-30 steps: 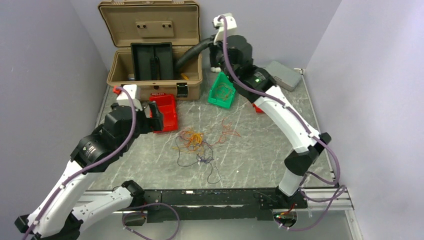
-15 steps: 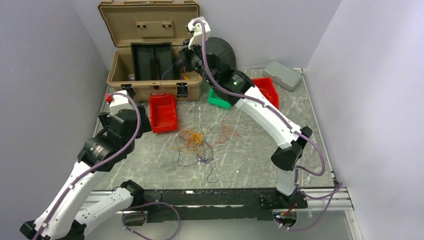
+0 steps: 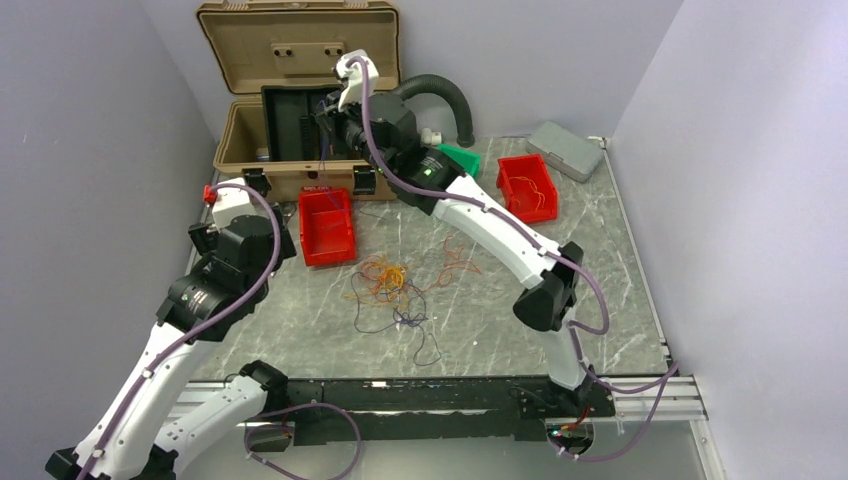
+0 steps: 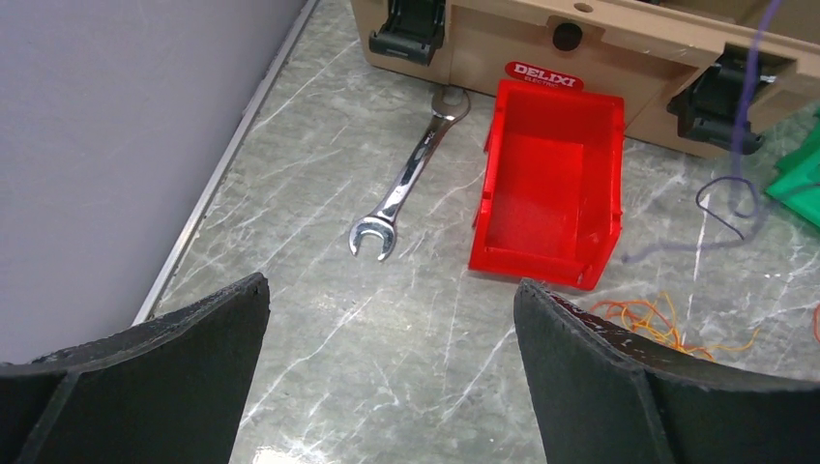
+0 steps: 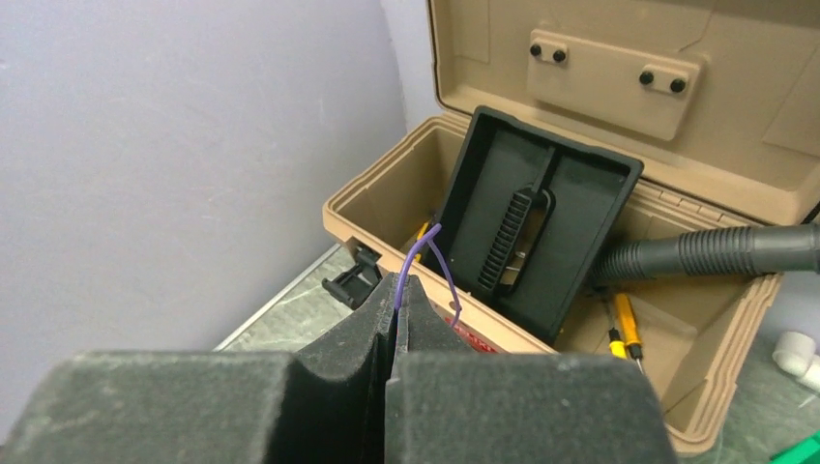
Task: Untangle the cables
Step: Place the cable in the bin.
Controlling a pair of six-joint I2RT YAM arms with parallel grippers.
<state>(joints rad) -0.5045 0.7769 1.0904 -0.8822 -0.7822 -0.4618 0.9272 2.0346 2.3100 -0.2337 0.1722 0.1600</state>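
The cables [image 3: 392,285] lie as a loose tangle of orange, red and dark thin wires mid-table; their orange edge [image 4: 667,324] shows in the left wrist view. My right gripper [image 5: 398,285] is shut on one thin purple wire [image 5: 435,253], held over the open tan toolbox [image 5: 387,193]. The wire's free end [image 4: 730,198] dangles to the table in front of the box. In the top view that gripper [image 3: 333,115] sits above the box's black tray. My left gripper [image 4: 392,290] is open and holds nothing, above bare table left of the tangle.
A red bin [image 4: 551,184] and a wrench [image 4: 406,179] lie in front of the toolbox. A second red bin [image 3: 527,187] holding wires, a green bin [image 3: 462,158], a grey box [image 3: 565,148] and a black hose [image 3: 440,90] are at the back right. Walls close both sides.
The right arm has swung left from over the green bin to above the toolbox, staying shut. The left arm has drawn back left from the red bin, still open.
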